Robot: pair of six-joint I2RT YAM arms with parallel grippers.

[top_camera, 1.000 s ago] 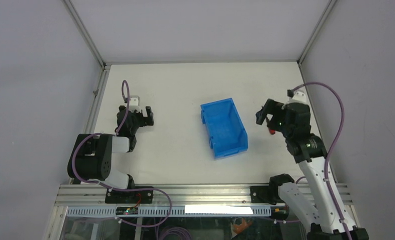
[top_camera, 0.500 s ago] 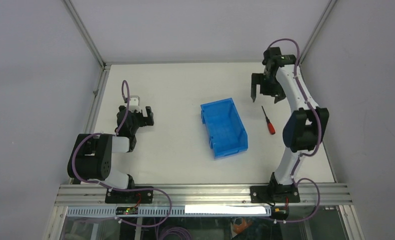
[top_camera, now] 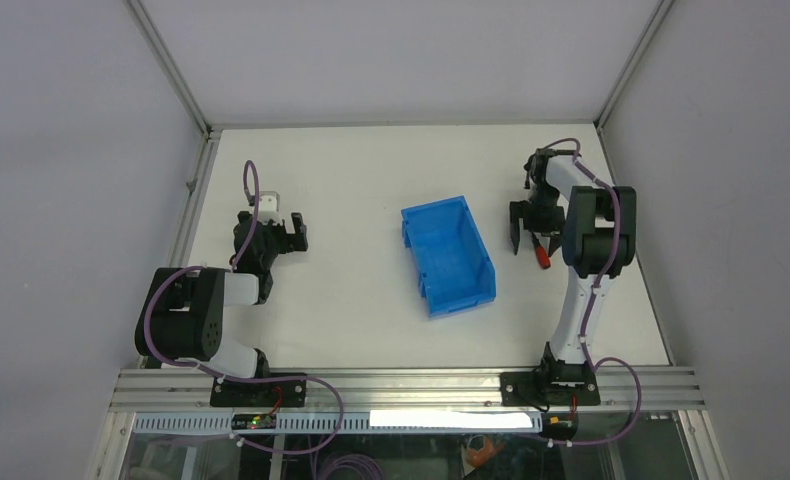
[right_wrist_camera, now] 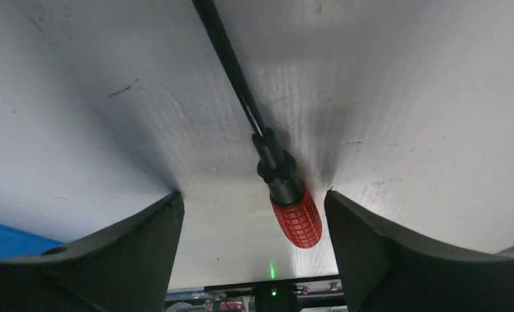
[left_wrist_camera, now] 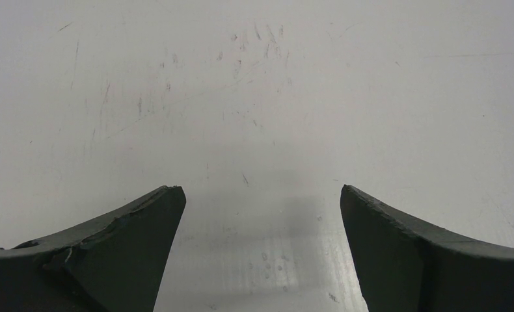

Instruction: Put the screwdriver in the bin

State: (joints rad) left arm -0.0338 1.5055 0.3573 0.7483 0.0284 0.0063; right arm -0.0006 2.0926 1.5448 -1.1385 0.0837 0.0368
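A white desk [top_camera: 351, 310], faintly scratched and scuffed, is boxed in by plain pale grey walls [top_camera: 401, 50] at the back and on both sides. Slanted aluminium posts [top_camera: 169, 62] rise from its two far corners. A ribbed aluminium rail [top_camera: 401, 385] edges the near side, with a bright white strip [top_camera: 451, 420] glaring just below it.

Between the black fingers of the right gripper [right_wrist_camera: 253, 196]: screwdriver [right_wrist_camera: 295, 213], red grid-patterned handle, black collar, dark shaft. Left of that gripper: bin [top_camera: 449, 250], plain bright blue.
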